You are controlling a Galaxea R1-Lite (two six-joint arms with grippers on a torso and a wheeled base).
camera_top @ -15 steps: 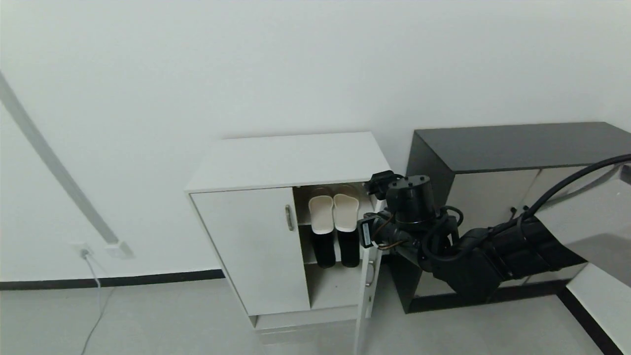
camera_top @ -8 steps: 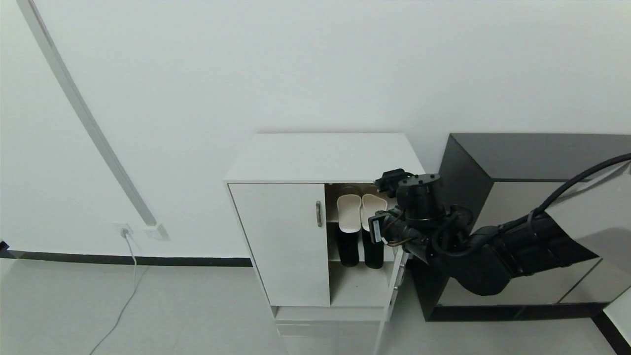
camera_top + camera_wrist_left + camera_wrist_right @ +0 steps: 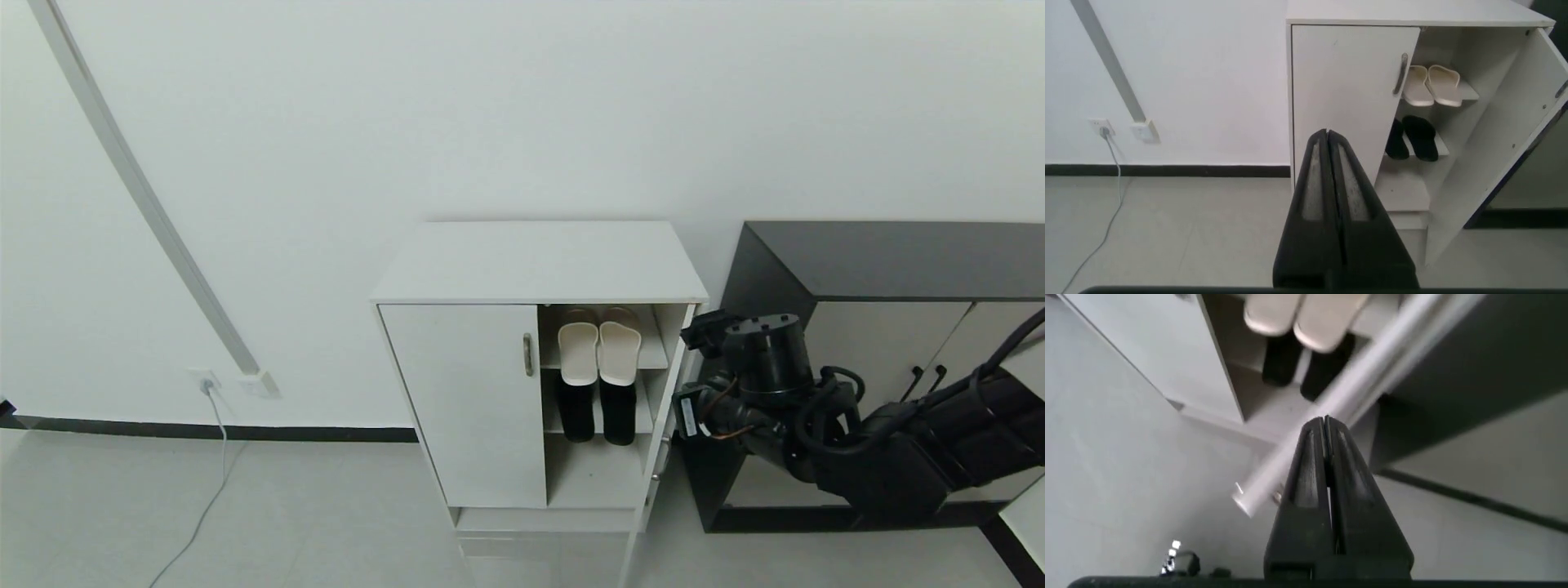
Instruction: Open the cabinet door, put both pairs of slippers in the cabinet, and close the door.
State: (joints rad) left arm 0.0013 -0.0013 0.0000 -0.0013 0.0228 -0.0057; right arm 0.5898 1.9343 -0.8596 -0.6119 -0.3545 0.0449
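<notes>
Black right arm (image 3: 882, 474) folded beside open cabinet door (image 3: 673, 367); right fingers (image 3: 1310, 457), left fingers (image 3: 1315, 180) pressed together, empty.

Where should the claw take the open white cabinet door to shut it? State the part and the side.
Take the open white cabinet door at its free vertical edge beside the small metal handle, coming from its outer face, where the shut right claw sits. The door stands swung wide, and that edge lies farthest from the hinged side, so it probably swings easiest.
</notes>
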